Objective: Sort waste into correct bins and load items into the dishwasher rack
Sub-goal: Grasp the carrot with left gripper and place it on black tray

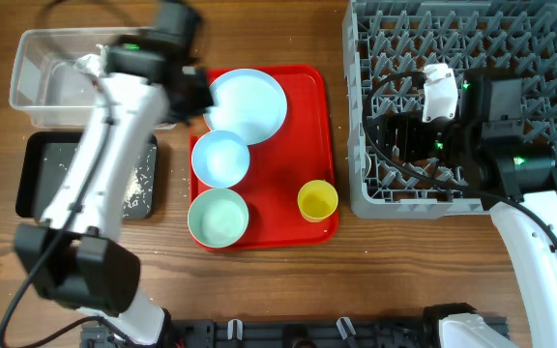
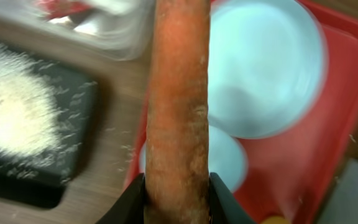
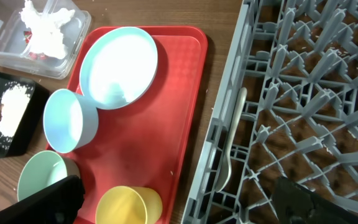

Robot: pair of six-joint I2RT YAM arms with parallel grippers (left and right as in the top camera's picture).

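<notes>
Orange carrot [image 2: 178, 93] fills the left wrist view, clamped in the left gripper [image 2: 178, 202], its top cut off, above the edge of the red tray [image 2: 303, 168]; overhead we cannot make it out. We see the right gripper [image 3: 176, 196] spread wide, empty, over the grey rack [image 3: 303, 93], fingertips mostly cropped.

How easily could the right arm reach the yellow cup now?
Probably yes: the yellow cup stands clear on the red tray beside the rack, and the right pincer is open and empty.
</notes>
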